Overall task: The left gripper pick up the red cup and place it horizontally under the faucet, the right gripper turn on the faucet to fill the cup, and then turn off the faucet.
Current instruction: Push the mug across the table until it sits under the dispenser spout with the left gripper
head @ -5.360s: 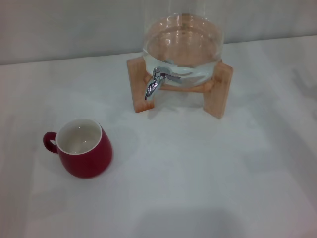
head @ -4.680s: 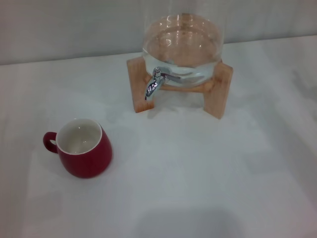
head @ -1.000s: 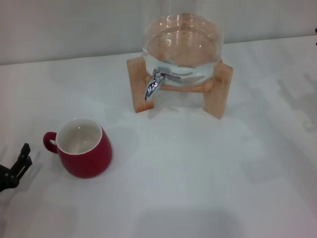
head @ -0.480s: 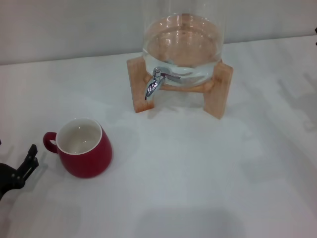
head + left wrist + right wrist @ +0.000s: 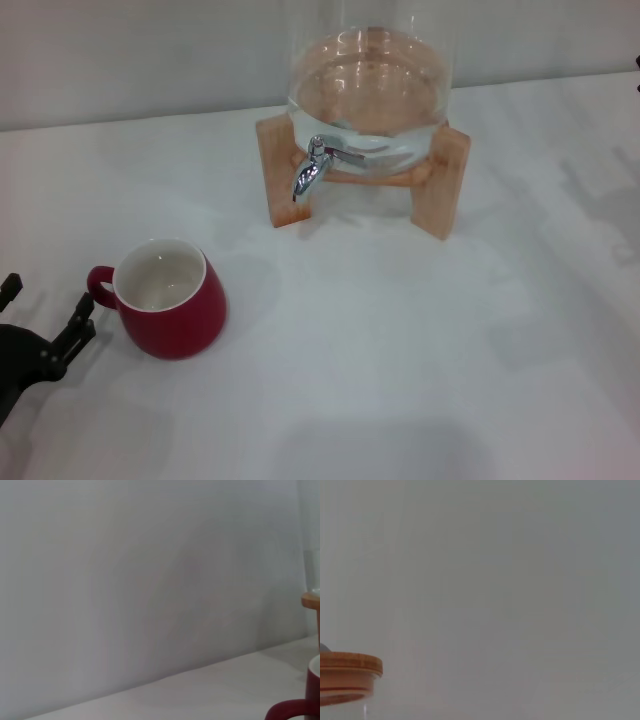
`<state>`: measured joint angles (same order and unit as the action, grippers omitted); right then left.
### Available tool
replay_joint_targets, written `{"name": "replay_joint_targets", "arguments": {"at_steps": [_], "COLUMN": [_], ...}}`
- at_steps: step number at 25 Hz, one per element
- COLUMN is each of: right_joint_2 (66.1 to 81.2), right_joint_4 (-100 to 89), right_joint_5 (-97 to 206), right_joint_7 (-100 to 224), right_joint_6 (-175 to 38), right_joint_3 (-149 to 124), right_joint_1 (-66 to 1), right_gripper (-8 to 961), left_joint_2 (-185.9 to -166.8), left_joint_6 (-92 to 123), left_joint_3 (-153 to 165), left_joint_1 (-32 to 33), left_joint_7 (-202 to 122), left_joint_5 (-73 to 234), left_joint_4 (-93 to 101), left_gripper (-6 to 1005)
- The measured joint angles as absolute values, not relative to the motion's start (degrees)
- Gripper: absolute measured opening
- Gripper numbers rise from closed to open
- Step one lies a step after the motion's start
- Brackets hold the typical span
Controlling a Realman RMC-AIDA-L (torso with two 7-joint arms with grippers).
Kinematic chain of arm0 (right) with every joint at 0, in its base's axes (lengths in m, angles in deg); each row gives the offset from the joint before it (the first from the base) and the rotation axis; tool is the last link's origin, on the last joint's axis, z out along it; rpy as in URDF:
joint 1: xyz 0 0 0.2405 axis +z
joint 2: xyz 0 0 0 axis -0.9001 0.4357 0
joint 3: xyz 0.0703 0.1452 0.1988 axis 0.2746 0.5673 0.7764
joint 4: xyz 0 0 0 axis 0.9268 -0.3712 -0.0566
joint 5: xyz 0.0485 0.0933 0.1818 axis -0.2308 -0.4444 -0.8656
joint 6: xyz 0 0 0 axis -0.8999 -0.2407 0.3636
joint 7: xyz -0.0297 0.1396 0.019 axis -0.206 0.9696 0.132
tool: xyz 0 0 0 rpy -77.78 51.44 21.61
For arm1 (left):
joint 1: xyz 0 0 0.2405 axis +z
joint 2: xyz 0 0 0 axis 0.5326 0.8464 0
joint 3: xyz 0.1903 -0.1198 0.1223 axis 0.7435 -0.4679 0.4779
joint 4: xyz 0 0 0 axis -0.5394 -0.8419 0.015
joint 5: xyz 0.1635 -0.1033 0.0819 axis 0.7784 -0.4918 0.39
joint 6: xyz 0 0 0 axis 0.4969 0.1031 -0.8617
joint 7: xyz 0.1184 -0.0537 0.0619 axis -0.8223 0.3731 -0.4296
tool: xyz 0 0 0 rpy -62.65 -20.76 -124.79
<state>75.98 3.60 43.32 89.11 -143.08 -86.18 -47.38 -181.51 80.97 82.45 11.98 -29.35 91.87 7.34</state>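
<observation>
White surface [image 5: 380, 340], pale wall behind. Left gripper [image 5: 45, 315] low at near left edge, jaws spread apart, holding nothing, one finger [image 5: 78, 322] just beside handle of red cup [image 5: 170, 298]. Cup upright, white inside showing, well apart from faucet [image 5: 310, 172]. Faucet juts from glass water jar [image 5: 368, 85] on wooden stand [image 5: 440, 180] at back. Right gripper unseen; its wrist view catches wooden lid [image 5: 347, 677].
</observation>
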Motion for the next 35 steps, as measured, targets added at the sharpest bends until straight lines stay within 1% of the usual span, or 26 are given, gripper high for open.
{"name": "replay_joint_targets", "arguments": {"at_steps": [35], "right_joint_2": [75.89], "right_joint_4": [3.6], "right_joint_5": [43.3], "right_joint_7": [89.1], "right_joint_6": [-143.2], "right_joint_3": [-86.2], "right_joint_1": [-47.7], "right_gripper": [868], "left_joint_2": [-181.34], "left_joint_6": [78.6], "left_joint_3": [82.5], "left_joint_1": [10.5], "left_joint_7": [-29.8], "left_joint_5": [92.9], "left_joint_4": [6.7], "left_gripper": [865]}}
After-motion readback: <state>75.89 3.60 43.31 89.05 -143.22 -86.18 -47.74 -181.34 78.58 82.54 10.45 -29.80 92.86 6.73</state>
